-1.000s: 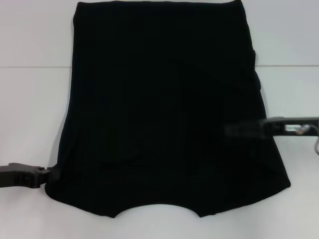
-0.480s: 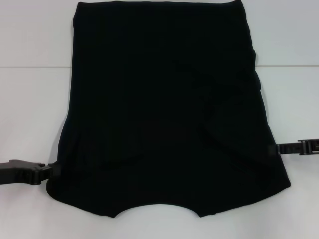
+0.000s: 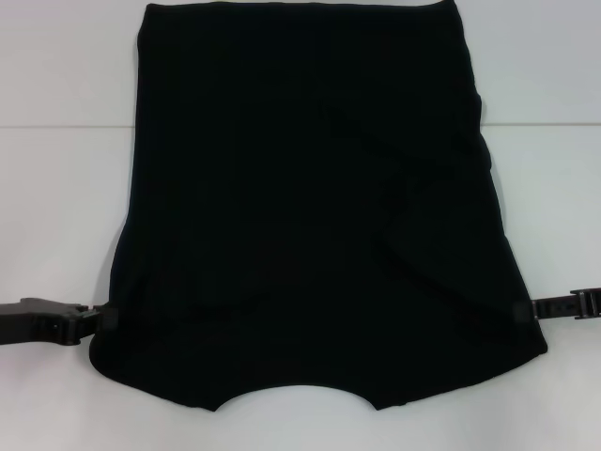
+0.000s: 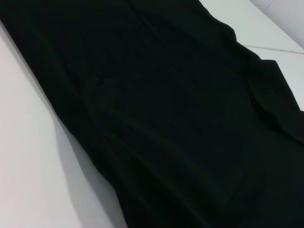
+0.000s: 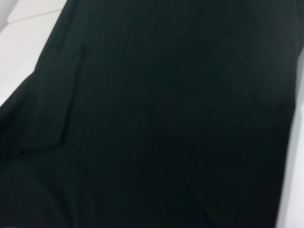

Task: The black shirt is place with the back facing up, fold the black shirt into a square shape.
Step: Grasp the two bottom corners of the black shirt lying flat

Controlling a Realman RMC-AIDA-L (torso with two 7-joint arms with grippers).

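Note:
The black shirt lies flat on the white table, its sides folded in to a long panel, with the curved neckline at the near edge. My left gripper is low at the shirt's near left edge, touching the cloth. My right gripper is low at the shirt's near right edge, also at the cloth. The left wrist view shows only the shirt on the table. The right wrist view is filled by the shirt, with a folded-in flap along one side.
A seam line crosses the white table at the far half. Bare table lies to the left and right of the shirt and in a narrow strip in front of the neckline.
My right gripper has drawn back from over the shirt's right side and come nearer, to its near right edge. A diagonal crease now shows in the cloth. The left gripper has hardly moved.

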